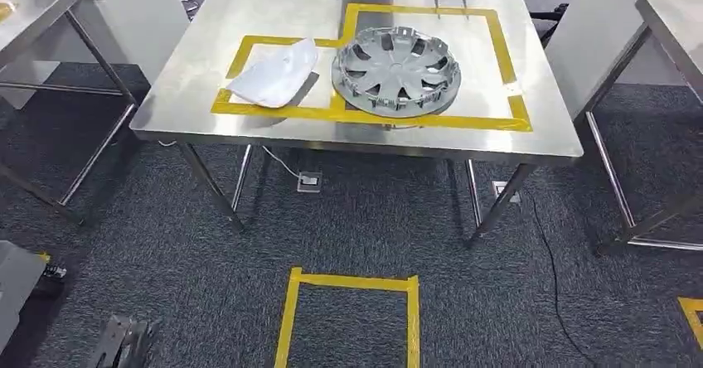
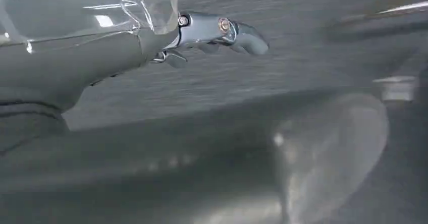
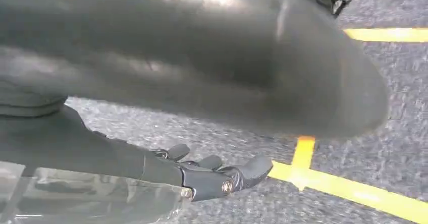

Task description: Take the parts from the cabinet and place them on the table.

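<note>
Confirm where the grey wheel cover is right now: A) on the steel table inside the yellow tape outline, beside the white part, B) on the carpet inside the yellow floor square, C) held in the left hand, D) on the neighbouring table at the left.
A: the head view shows the wheel cover lying on the steel table within the yellow tape outline, beside the white part.

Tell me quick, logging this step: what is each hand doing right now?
Left hand: holds nothing, fingers partly curled; open or closed cannot be told.
Right hand: holds nothing, fingers loosely apart; open.
</note>
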Robot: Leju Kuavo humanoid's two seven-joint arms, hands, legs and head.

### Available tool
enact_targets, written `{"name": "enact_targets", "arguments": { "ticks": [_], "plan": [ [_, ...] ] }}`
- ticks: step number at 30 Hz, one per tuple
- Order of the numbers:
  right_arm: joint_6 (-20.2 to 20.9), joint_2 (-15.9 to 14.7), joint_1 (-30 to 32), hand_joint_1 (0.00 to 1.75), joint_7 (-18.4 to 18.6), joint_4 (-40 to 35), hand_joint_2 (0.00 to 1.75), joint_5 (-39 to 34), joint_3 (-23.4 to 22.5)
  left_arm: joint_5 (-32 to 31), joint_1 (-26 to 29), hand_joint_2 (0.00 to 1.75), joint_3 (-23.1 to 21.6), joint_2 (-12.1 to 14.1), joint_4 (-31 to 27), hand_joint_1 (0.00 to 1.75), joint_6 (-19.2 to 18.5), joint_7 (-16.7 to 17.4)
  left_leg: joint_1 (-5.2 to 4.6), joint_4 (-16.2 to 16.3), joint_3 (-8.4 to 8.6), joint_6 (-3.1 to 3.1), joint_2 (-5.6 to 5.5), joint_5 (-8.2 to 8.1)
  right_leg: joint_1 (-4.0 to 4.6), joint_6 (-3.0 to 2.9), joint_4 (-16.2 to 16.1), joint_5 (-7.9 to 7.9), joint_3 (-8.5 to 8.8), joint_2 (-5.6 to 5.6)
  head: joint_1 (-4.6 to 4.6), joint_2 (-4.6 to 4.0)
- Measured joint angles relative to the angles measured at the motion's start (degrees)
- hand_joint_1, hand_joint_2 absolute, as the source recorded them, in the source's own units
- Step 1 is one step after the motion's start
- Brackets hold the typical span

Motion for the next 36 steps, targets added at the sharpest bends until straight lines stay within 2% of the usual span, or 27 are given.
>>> {"name": "enact_targets", "arguments": {
  "ticks": [2,3,4,6,7,8,9,11,12,13,14,17,18,19,21,22,23,24,25,27,28,30,31,32,33,34,36],
  "plan": [
    [0.0,-0.18,0.11,0.0,0.07,0.75,0.0,0.02,0.02,-0.5,0.11,0.0,0.4,0.11,5.63,0.0,0.15,0.11,0.31,-0.33,-0.14,-0.81,-0.08,1.23,-0.12,-1.2,0.01,1.02,-0.74,-0.16,-0.05,0.02],
    [0.0,-0.26,-0.16,0.0,0.09,1.2,0.0,0.02,0.02,-0.59,0.17,0.0,0.59,0.04,8.38,0.0,0.18,0.17,0.66,0.38,-0.74,-1.24,-0.62,-0.62,-0.3,-1.69,0.01,1.69,-1.24,-0.4,0.09,0.0],
    [-0.02,-0.33,-0.22,0.0,0.2,1.42,0.0,0.0,0.02,-1.14,0.23,0.0,0.59,-0.02,10.23,0.0,0.07,0.35,0.78,2.6,-1.35,-1.61,-0.76,-4.4,-0.31,-2.19,0.03,2.36,-1.94,-0.47,-0.13,0.0],
    [-0.02,-0.33,-0.27,0.0,0.53,1.93,0.0,-0.09,0.02,-1.62,-0.1,0.0,0.59,-0.31,13.29,0.0,-0.09,0.88,0.95,11.13,-3.12,-2.24,-0.79,-11.55,-0.21,-2.29,0.11,3.68,-3.54,-0.66,-0.13,0.0],
    [-0.02,-0.33,-0.26,0.0,0.55,2.08,0.0,-0.2,0.02,-1.84,-0.26,0.0,0.57,-0.46,14.56,0.0,-0.26,1.31,1.04,15.05,-3.62,-2.42,-0.79,-13.16,-0.17,-2.25,0.13,4.31,-4.37,-0.69,-0.15,0.0],
    [-0.02,-0.33,-0.26,0.0,0.57,2.28,0.0,-0.31,0.02,-2.17,-0.35,0.0,0.53,-0.66,15.59,0.0,-0.39,1.6,1.15,17.45,-3.42,-2.51,-0.79,-13.01,-0.16,-2.16,0.18,4.97,-5.13,-0.7,-0.15,0.02],
    [-0.02,-0.33,-0.25,0.0,0.61,2.47,0.0,-0.39,0.02,-2.36,-0.46,0.0,0.46,-0.79,16.56,0.0,-0.59,1.96,1.24,17.57,-2.13,-2.46,-0.8,-11.36,-0.14,-2.02,0.24,5.66,-6.01,-0.69,-0.18,0.0],
    [-0.04,-0.33,-0.27,0.0,1.09,2.71,0.0,-0.53,0.02,-2.36,-0.91,0.0,0.46,-0.98,17.86,0.0,-0.46,2.86,1.31,10.68,4.19,-2.09,-0.93,-7.54,-0.13,-1.63,0.32,6.74,-7.33,-0.63,-0.18,0.0],
    [-0.04,-0.33,-0.29,0.0,1.56,2.82,0.0,-0.59,0.02,-2.36,-1.11,0.0,0.5,-1.01,18.18,0.0,-0.04,3.3,1.29,5.27,8.35,-1.77,-1.03,-7.4,-0.12,-1.46,0.32,7.31,-7.79,-0.62,-0.18,0.02],
    [-0.02,-0.2,-0.29,0.0,2.18,2.91,0.0,-0.68,0.0,-2.32,-1.44,0.0,0.59,-0.98,18.45,0.0,0.4,4.05,0.99,-0.01,11.59,-1.35,-1.07,-10.07,-0.05,-1.06,0.33,7.73,-8.04,-0.63,-0.18,0.0],
    [-0.02,-0.09,-0.33,0.0,2.58,3.0,0.0,-0.72,0.02,-2.27,-1.64,1.75,0.72,-0.98,18.8,0.0,0.64,4.46,0.76,-2.46,12.78,-1.04,-1.09,-10.89,0.01,-0.68,0.33,8.12,-8.15,-0.72,0.0,0.02],
    [-0.07,0.28,-0.52,0.0,4.96,3.22,0.0,-1.87,-0.19,-2.58,-1.67,1.75,0.81,-0.94,19.67,0.0,1.11,5.14,0.02,-2.48,11.66,0.49,-0.93,-9.95,-0.23,0.64,-0.51,9.52,-8.07,-0.84,-0.29,0.0],
    [0.02,0.39,-0.52,0.0,5.96,3.3,0.0,-2.21,-0.46,-2.73,-1.78,1.75,0.81,-0.98,19.76,0.0,1.16,5.09,0.6,-3.25,11.67,1.09,-0.73,-8.87,-0.45,0.58,0.48,9.12,-8.58,-0.8,-0.29,0.02],
    [0.04,0.44,-0.48,0.0,6.8,3.33,1.75,-2.38,-0.66,-2.93,-1.86,1.75,0.81,-1.01,19.78,0.0,1.12,4.79,0.4,-3.34,11.09,1.68,-0.7,-8.37,-0.28,0.12,2.78,6.94,-9.86,-0.67,-0.04,0.0],
    [0.02,0.61,-0.47,0.0,7.46,3.33,1.75,-2.65,-0.92,-2.91,-1.78,1.75,0.92,-1.03,19.8,0.0,0.98,4.04,0.17,-3.22,9.94,2.11,-0.66,-7.53,-0.33,-0.71,11.88,1.78,-13.53,-0.53,0.11,0.0],
    [0.04,0.61,-0.42,0.0,7.37,3.33,1.75,-2.56,-1.07,-2.84,-1.75,1.75,1.05,-1.07,19.87,0.0,0.94,4.02,-0.04,-3.13,9.35,2.17,-0.65,-7.15,-0.32,-0.68,16.44,-0.11,-14.97,-0.52,0.09,0.02],
    [0.04,0.63,-0.28,0.0,7.37,3.33,1.75,-2.67,-1.03,-2.8,-1.76,1.75,1.2,-1.14,19.89,0.0,0.79,3.96,-0.17,-2.97,8.88,2.18,-0.57,-6.86,-0.33,-0.39,18.7,-0.82,-15.33,-0.52,0.11,0.0],
    [0.04,0.7,0.09,0.0,7.54,3.35,1.75,-3.46,-0.43,-2.76,-1.78,1.75,1.2,-1.18,19.82,0.0,0.72,3.93,-0.26,-2.78,8.47,2.13,-0.57,-6.69,-0.34,-0.04,18.02,-0.53,-14.25,-0.52,0.09,0.0],
    [-0.11,0.79,0.55,0.0,7.72,3.35,1.75,-4.77,0.73,-2.6,-1.8,1.75,1.18,-1.25,19.54,0.0,0.77,3.96,-0.29,-2.61,8.22,2.04,-0.62,-6.6,-0.33,0.48,14.39,0.58,-11.41,-0.53,0.09,0.0],
    [-0.83,0.85,1.32,0.0,7.91,3.39,1.75,-7.35,3.11,-2.3,-1.99,1.75,1.16,-1.47,18.9,0.0,1.23,4.18,-0.4,-1.94,8.23,1.91,-0.72,-6.58,-0.24,0.95,3.02,3.66,-4.42,-0.54,0.15,0.02],
    [-1.36,0.81,1.5,0.0,8.02,3.39,1.75,-8.84,4.24,-2.19,-2.03,1.75,1.09,-1.66,18.68,0.0,1.38,4.35,-0.6,-1.53,7.66,1.74,-0.63,-6.64,0.01,0.34,-0.06,3.27,-2.94,-0.54,0.15,0.0],
    [-2.23,0.92,1.97,0.0,8.44,3.39,1.75,-11.83,6.56,-1.92,-2.22,1.75,0.98,-1.79,18.31,0.0,1.93,4.85,-0.71,-0.98,6.9,1.15,-0.56,-6.37,0.25,-0.22,-0.01,3.61,-3.33,-0.47,0.06,0.02],
    [-2.78,0.96,2.45,0.0,8.59,3.39,0.0,-13.47,7.94,-1.69,-2.18,0.0,0.92,-1.92,18.16,0.0,2.34,5.33,-0.57,-1.09,6.88,0.88,-0.56,-6.2,0.41,-0.47,-0.01,3.72,-3.36,-0.47,0.09,0.02],
    [-3.25,0.94,2.72,0.0,8.74,3.37,0.0,-14.98,9.26,-1.56,-2.14,0.0,0.85,-2.03,18.08,0.0,2.45,5.55,-0.54,-1.06,6.88,0.69,-0.57,-6.12,0.38,-0.67,-0.14,3.86,-3.4,-0.48,0.09,0.0],
    [-3.67,1.15,2.82,0.0,8.94,3.37,0.0,-16.45,10.66,-1.31,-2.06,0.0,0.72,-1.99,17.9,0.0,2.77,5.88,-0.48,-0.71,6.68,0.35,-0.66,-6.55,-0.48,-1.23,-0.7,4.27,-3.25,-0.52,0.15,0.02],
    [-4.13,1.2,2.75,0.0,8.96,3.33,0.0,-17.96,11.92,-1.14,-1.88,0.0,0.55,-2.15,17.88,0.0,3.02,6.12,-0.31,0.58,5.98,-0.07,-0.89,-7.77,-0.4,-1.47,-0.72,4.41,-3.29,-0.57,0.04,0.0],
    [-5.09,1.31,2.65,0.0,9.29,3.0,0.0,-20.92,14.45,-1.01,-1.63,0.0,0.26,-2.21,17.88,0.0,3.63,6.75,0.27,8.15,2.93,-0.76,-1.04,-12.19,-0.43,-1.7,-0.71,4.5,-3.42,-0.6,0.04,0.0]
  ]
}}
